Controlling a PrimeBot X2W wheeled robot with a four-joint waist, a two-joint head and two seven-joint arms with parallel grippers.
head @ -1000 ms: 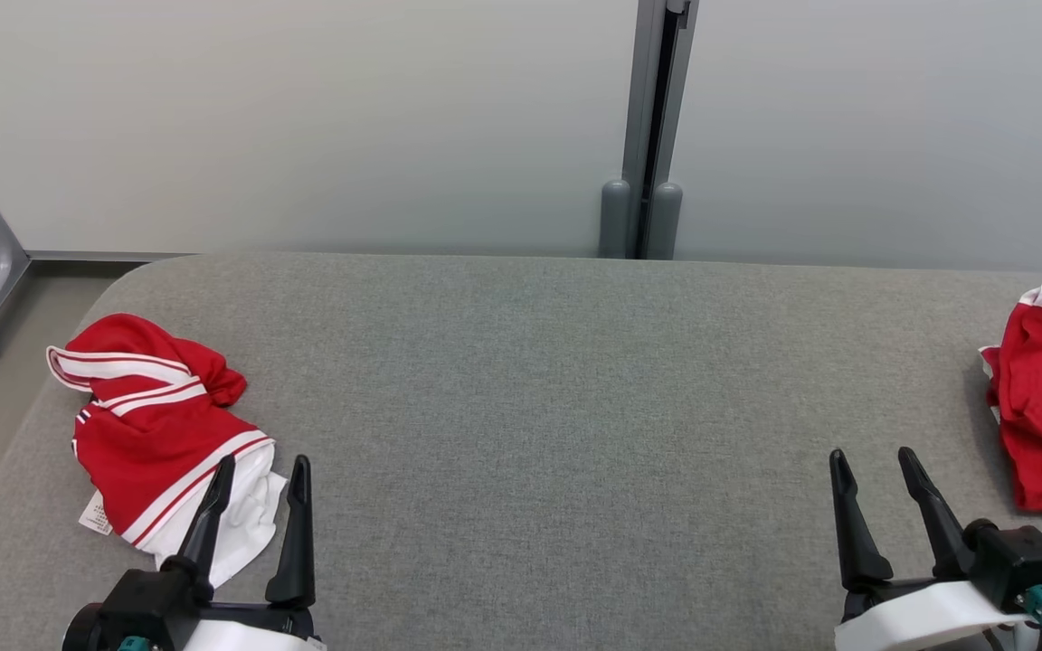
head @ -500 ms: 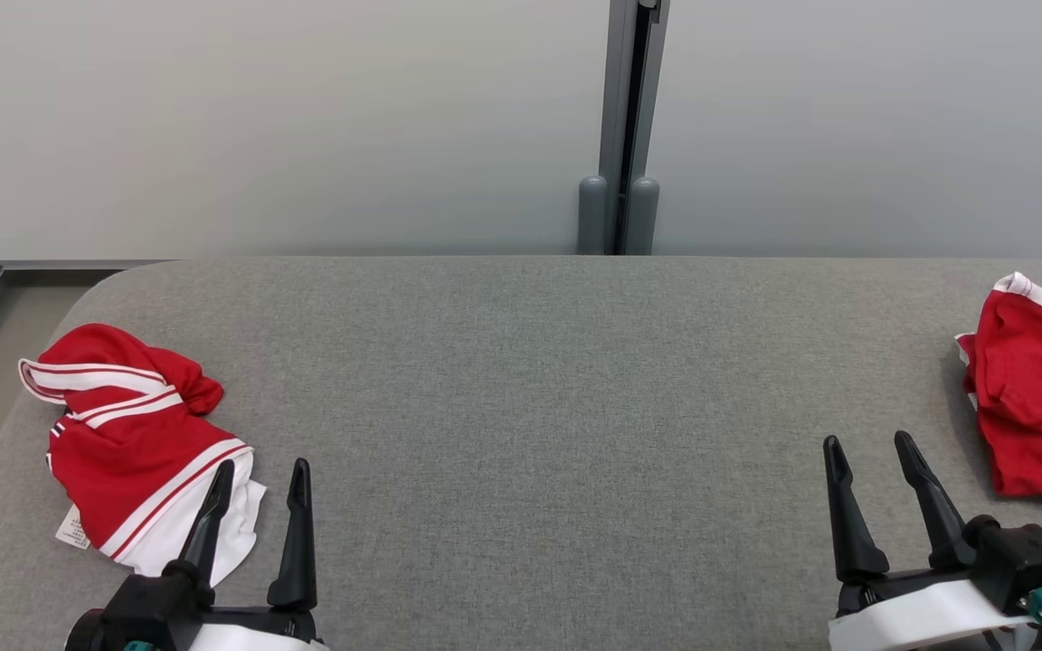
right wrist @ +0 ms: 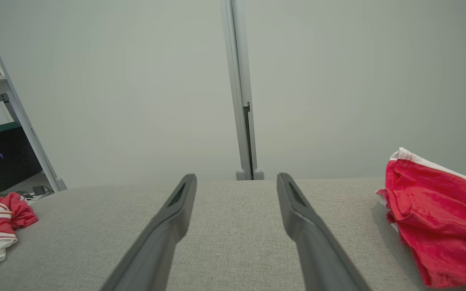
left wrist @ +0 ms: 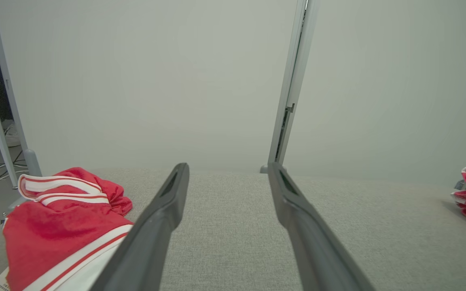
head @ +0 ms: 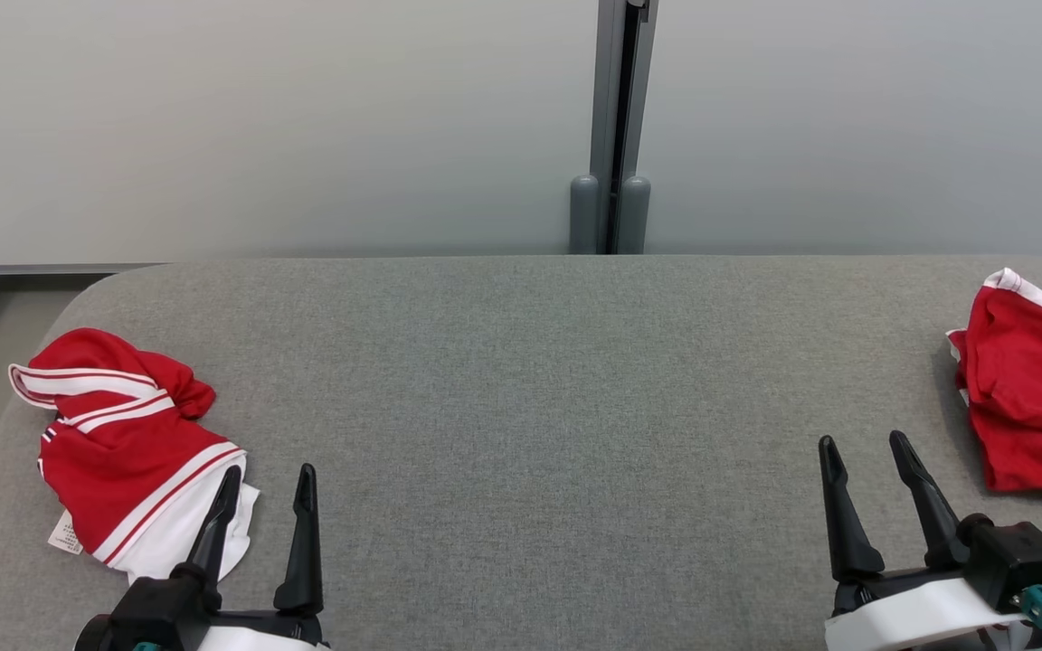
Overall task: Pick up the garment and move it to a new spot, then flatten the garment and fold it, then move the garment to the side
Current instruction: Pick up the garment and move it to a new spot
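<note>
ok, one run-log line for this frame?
phase: pre-grasp | left tool: open, empty, near striped red garment | right tool: open, empty | plain red garment: far right of grey table

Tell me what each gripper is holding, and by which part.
Nothing is held. The left gripper and the right gripper stand open and empty; the crumpled red-and-white striped garment lies loose on the grey fabric table.

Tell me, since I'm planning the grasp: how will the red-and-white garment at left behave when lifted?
Likely floppy: the garment lies crumpled in soft folds, so it should sag and unfurl. Probably light: thin cloth. The grey fabric surface may drag it if pushed.
</note>
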